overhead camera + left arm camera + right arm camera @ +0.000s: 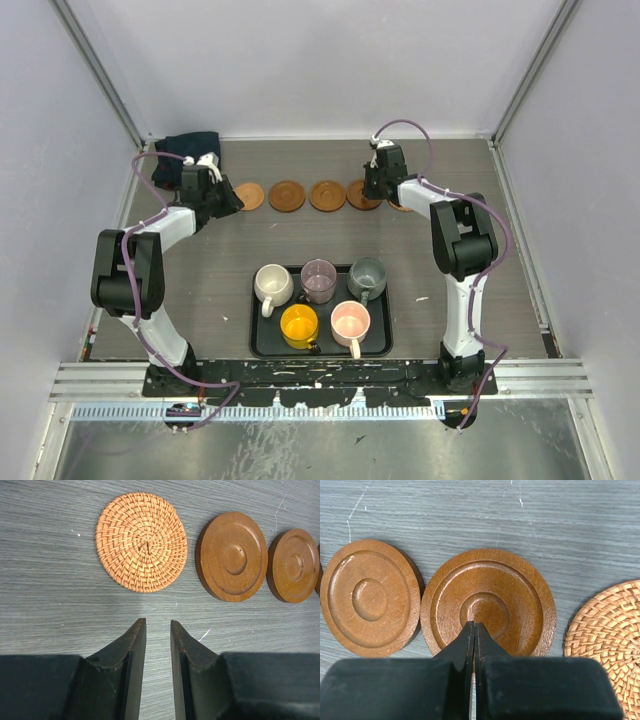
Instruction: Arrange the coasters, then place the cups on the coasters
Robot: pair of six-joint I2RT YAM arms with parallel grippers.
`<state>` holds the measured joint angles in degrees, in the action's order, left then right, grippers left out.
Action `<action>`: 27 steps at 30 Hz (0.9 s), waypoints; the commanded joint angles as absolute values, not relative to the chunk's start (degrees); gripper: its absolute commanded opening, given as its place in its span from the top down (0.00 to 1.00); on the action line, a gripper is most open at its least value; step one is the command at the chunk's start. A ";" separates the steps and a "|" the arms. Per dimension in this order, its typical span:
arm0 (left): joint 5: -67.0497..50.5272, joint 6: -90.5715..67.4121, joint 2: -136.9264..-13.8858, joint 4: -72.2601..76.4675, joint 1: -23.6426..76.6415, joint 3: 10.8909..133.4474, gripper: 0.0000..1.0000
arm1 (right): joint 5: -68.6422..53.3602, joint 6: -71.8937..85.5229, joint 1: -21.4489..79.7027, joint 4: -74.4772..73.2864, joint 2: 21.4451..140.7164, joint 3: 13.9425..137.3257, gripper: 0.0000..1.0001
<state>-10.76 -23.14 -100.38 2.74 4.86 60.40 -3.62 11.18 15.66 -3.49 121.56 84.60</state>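
Five coasters lie in a row across the back of the table: a woven orange one (250, 195) (141, 541) at the left, wooden brown ones (287, 195) (327, 195) in the middle, and another woven one (610, 635) at the right end. My left gripper (236, 199) (158, 622) hovers just short of the left woven coaster, open, with nothing between its fingers. My right gripper (374, 186) (474, 625) is shut, its tips at the centre of the fourth, wooden coaster (520, 595). Cream (272, 285), mauve (319, 280), grey-green (367, 278), yellow (299, 326) and pink (350, 322) cups stand on the tray.
The black rectangular tray (258, 340) holding the cups sits near the front, between the arm bases. A dark teal cloth (185, 150) lies bunched in the back left corner behind the left arm. Walls enclose the table on three sides.
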 commanded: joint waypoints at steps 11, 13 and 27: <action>-11.43 -22.76 -99.13 5.36 4.57 60.68 0.72 | -2.35 11.87 15.69 -1.79 123.18 83.28 0.99; -11.52 -22.85 -99.19 5.36 4.58 60.81 0.72 | -1.64 11.90 15.73 -1.17 122.61 82.39 0.99; -11.97 -23.21 -99.43 5.20 4.57 60.78 0.72 | 0.37 12.82 15.71 -0.63 121.08 80.65 0.99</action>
<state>-11.05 -23.16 -100.38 2.76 4.86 60.40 -1.74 12.45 15.68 1.61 123.02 82.00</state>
